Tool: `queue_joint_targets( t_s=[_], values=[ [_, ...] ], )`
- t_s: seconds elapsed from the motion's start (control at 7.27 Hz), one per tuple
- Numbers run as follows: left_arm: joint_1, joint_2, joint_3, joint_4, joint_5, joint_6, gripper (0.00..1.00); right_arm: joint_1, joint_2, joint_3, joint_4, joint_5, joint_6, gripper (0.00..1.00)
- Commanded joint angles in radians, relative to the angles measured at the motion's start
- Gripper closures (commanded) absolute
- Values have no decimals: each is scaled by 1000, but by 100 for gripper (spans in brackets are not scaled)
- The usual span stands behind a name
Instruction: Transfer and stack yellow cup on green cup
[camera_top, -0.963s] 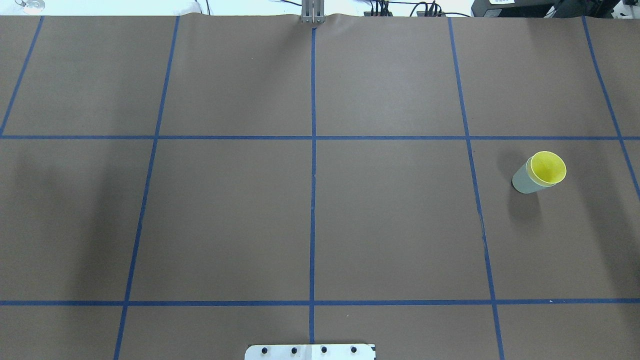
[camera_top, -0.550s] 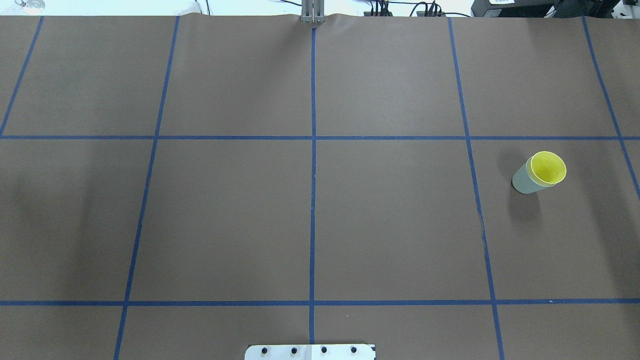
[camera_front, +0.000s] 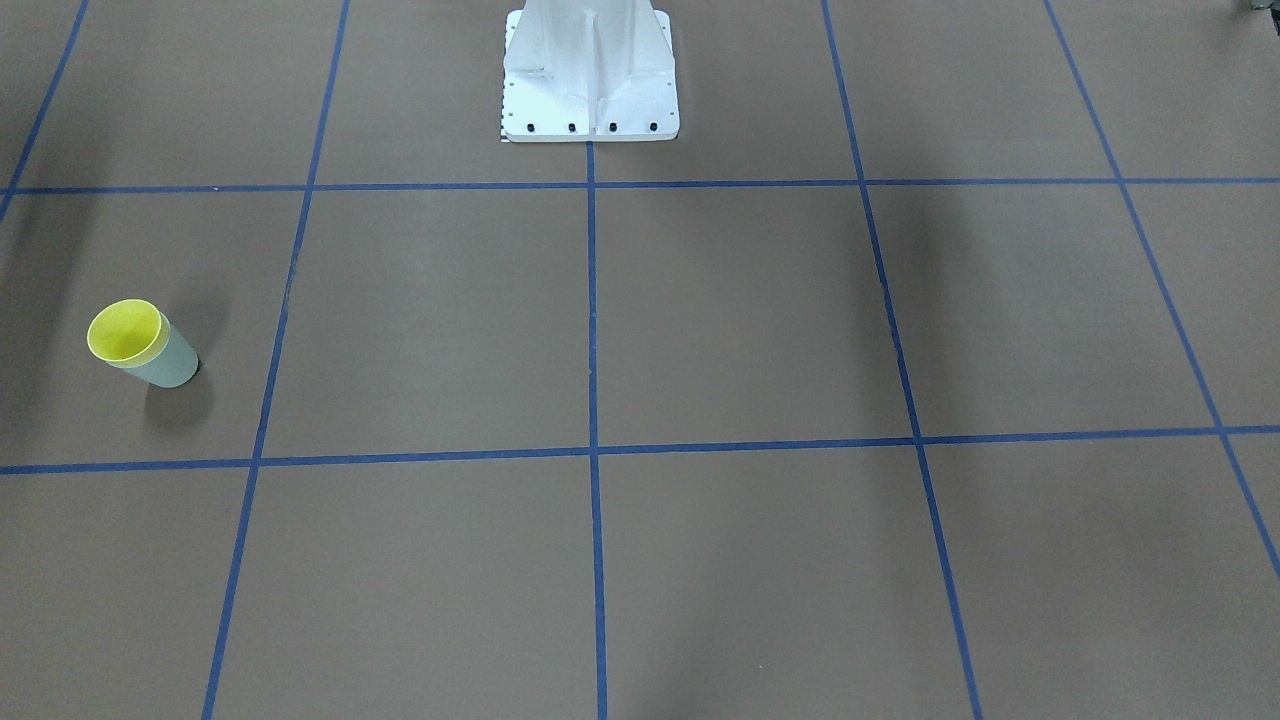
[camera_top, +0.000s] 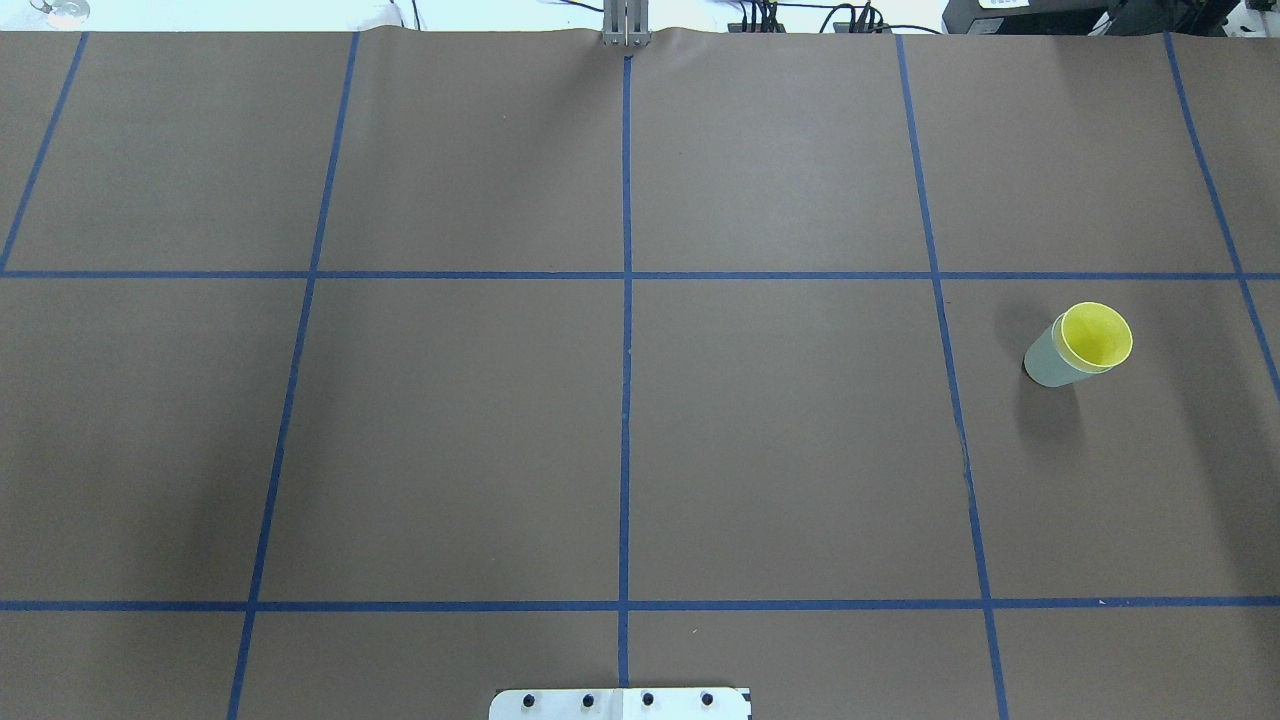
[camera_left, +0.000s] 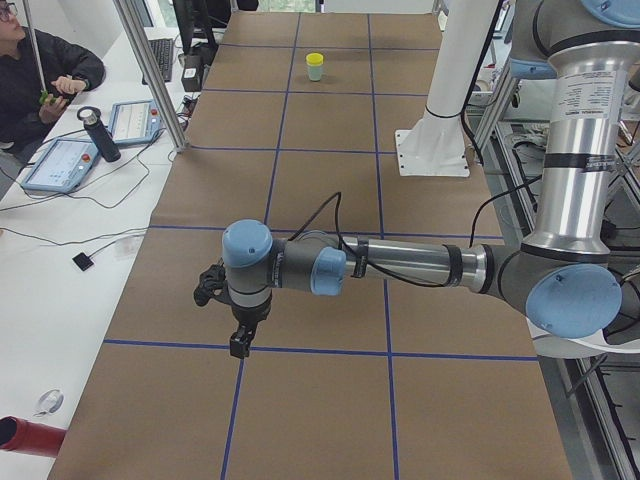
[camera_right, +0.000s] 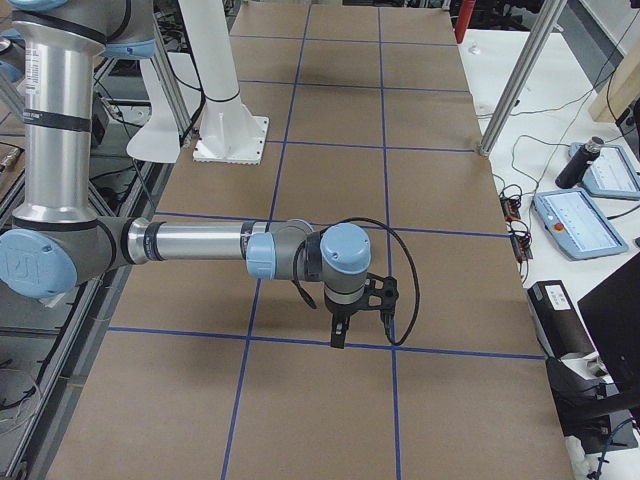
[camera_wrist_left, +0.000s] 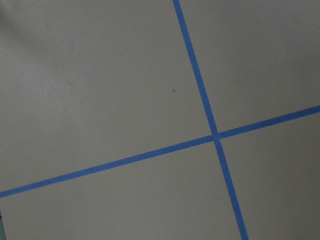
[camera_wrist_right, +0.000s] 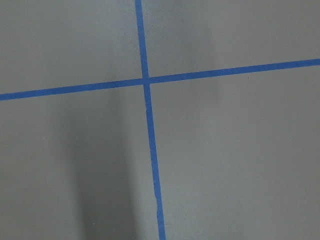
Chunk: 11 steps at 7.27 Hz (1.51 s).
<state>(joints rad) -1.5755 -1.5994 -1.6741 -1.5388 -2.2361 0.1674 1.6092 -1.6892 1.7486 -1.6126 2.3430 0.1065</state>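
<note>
The yellow cup sits nested inside the pale green cup, upright on the brown table at the right of the overhead view. The pair also shows at the left of the front-facing view, yellow cup in green cup, and far off in the exterior left view. My left gripper hangs above the table, far from the cups. My right gripper hangs above the table too. Both show only in the side views, and both are open. Nothing hangs from either.
The white robot pedestal stands at the table's near middle edge. Blue tape lines grid the brown table cover. An operator, tablets and a bottle are on a side desk beyond the far edge.
</note>
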Motion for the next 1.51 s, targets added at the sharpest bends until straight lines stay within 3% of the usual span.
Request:
queue_joint_targets(
  t_s=[0.0,0.14,0.55,1.38],
  values=[
    [0,19,-44,75,-26,-3,0,0,12,0,-4,10,12,1],
    [0,39,-33,66,-77,3,0,0,14,-1,-7,10,13,1],
    [-1,102,-35,-13,-82,6,0,-2,16,-23,-7,33,16,1],
    [-3,102,-44,-12,-80,6,0,-2,31,-29,-1,47,18,1]
  ],
)
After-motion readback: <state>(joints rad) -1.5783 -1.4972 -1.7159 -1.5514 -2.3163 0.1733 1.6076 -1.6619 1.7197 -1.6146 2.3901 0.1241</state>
